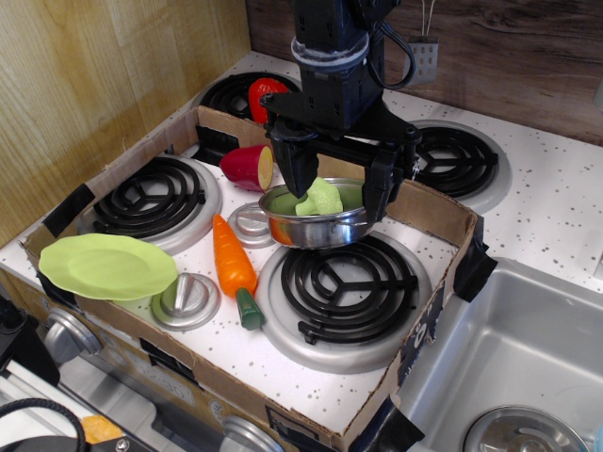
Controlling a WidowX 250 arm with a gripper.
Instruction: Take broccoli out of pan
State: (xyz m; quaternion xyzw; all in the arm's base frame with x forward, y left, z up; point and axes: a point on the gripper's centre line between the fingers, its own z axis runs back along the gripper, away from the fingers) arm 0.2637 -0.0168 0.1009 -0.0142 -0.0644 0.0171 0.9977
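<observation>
The light-green broccoli (320,200) lies inside the shiny steel pan (316,229), which sits at the back edge of the front right burner (345,283). My gripper (341,188) hangs directly over the pan with its two black fingers spread wide. The left finger (300,169) is at the pan's left rim and the right finger (379,186) is at its right rim. The broccoli sits between them, untouched. The gripper is open and holds nothing.
An orange carrot (235,267) with a dark-green stem lies left of the pan. A lime-green plate (106,266) is at the front left. A red-and-yellow cut fruit (248,168) lies behind the pan. A cardboard wall (435,215) rings the stove. A sink (528,358) is at the right.
</observation>
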